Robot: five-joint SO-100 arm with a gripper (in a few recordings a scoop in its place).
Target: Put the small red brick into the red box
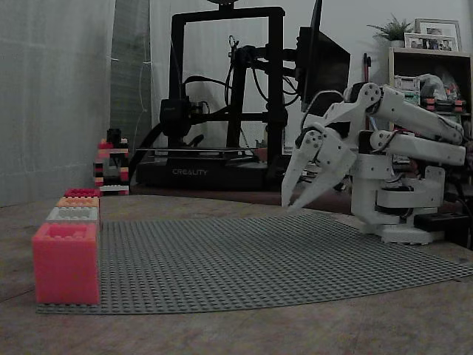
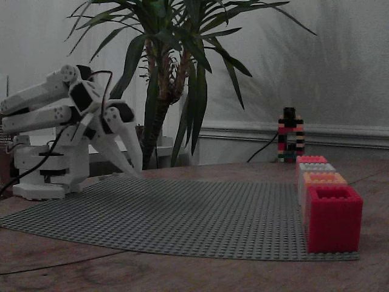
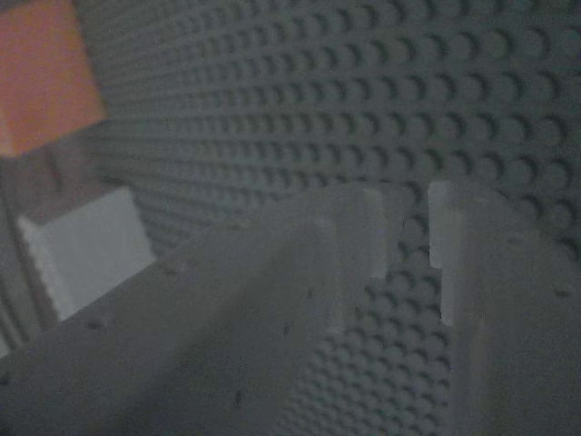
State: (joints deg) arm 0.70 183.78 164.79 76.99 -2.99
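Red box (image 2: 332, 219) at lower right sits unfilled; white gripper (image 1: 297, 198), fingers shut and empty, hangs far off

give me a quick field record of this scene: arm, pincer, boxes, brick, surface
arm: white arm, folded low over the far side of the grey studded baseplate
pincer: pincer pointing down above the baseplate, fingers shut, nothing between them in the wrist view
boxes: row of four along one edge of the baseplate; red box nearest the camera in a fixed view, then orange box, grey box, another red one farthest
small red brick: cannot locate it
background: brick tower, plant, 3D printer
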